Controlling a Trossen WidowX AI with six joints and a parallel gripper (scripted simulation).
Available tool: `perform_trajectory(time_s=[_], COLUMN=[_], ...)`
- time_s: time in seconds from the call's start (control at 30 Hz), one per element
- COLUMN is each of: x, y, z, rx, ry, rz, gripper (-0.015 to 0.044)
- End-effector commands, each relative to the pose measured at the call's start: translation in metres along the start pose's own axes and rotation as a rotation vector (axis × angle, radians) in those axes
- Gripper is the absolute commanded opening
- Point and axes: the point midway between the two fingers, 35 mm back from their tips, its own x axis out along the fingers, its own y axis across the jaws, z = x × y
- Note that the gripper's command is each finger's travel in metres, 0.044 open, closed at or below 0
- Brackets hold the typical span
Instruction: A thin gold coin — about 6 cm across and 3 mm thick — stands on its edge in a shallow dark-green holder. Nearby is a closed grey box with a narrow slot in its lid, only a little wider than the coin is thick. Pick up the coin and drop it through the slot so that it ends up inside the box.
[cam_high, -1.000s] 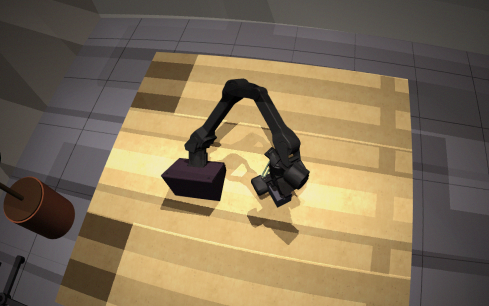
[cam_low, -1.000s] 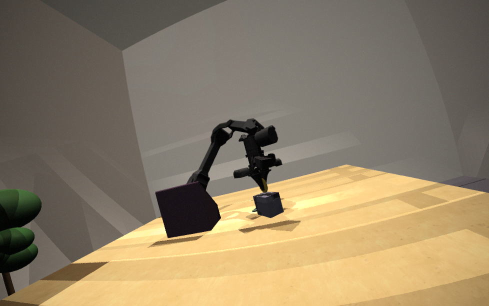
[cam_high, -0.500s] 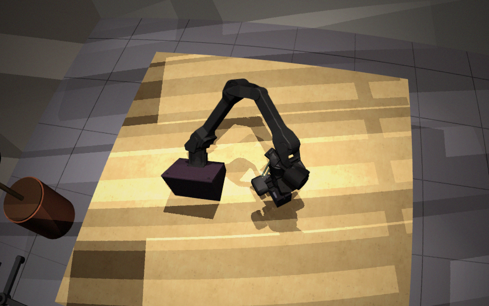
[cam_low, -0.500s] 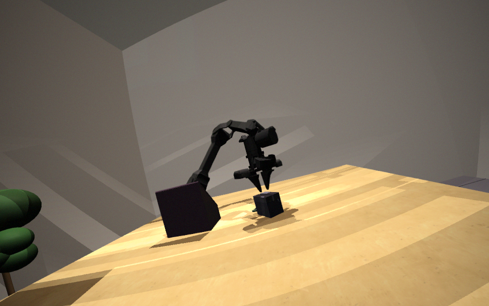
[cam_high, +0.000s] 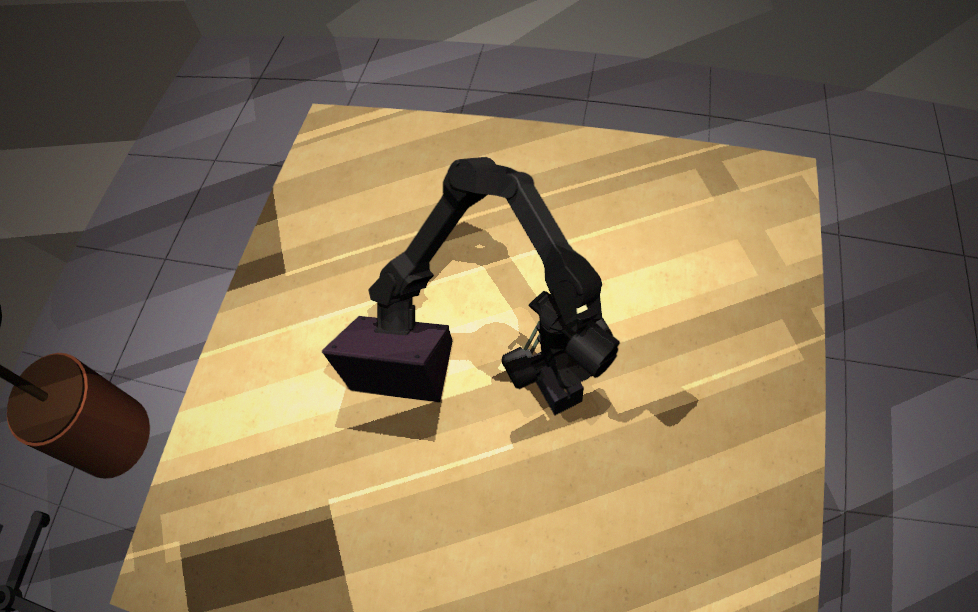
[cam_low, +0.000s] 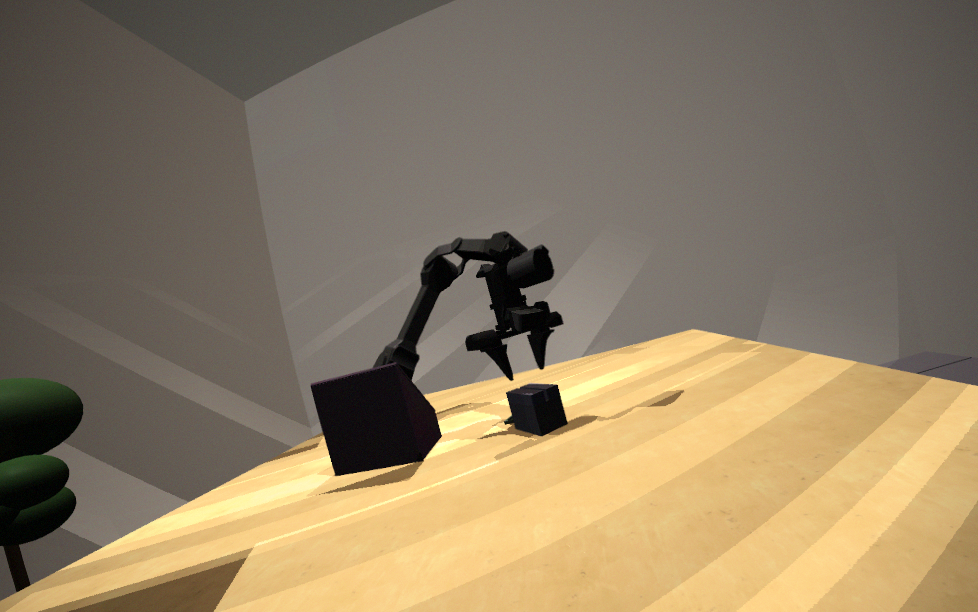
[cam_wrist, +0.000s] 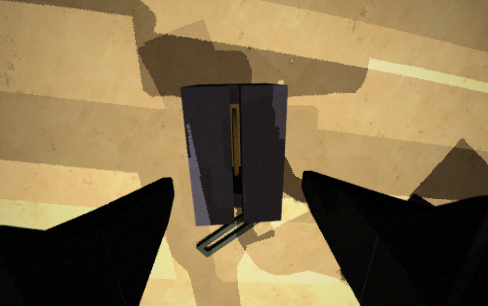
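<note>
The box (cam_high: 564, 398) (cam_low: 537, 412) (cam_wrist: 261, 150) stands upright on the table, dark grey, with its narrow slot running lengthwise in the wrist view. The gold coin (cam_wrist: 235, 140) shows edge-on as a thin strip within the slot. It does not stick up above the lid in the exterior view; how deep it sits I cannot tell. My gripper (cam_low: 526, 373) (cam_wrist: 239, 182) is open and empty just above the box, its fingers wide apart on either side. The green holder (cam_wrist: 220, 247) is empty and lies askew at the box's near end in the wrist view.
The arm's dark base block (cam_high: 393, 376) (cam_low: 367, 425) stands on the wooden table (cam_high: 461, 534) (cam_low: 576, 519), left of the box. A terracotta pot (cam_high: 111, 425) is beyond the table's left edge. A green plant (cam_low: 32, 411) is at the far left.
</note>
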Motion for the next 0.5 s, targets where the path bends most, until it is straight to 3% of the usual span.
perform_trajectory(time_s=[0.0, 0.1, 0.47], x=[-0.014, -0.046, -0.048], y=[0.0, -0.002, -0.002], z=[0.0, -0.003, -0.003], rx=[-0.004, 0.0, 0.0], ry=[-0.004, 0.002, 0.003], rz=[-0.002, -0.001, -0.001], gripper=[0.0423, 0.044, 0.044])
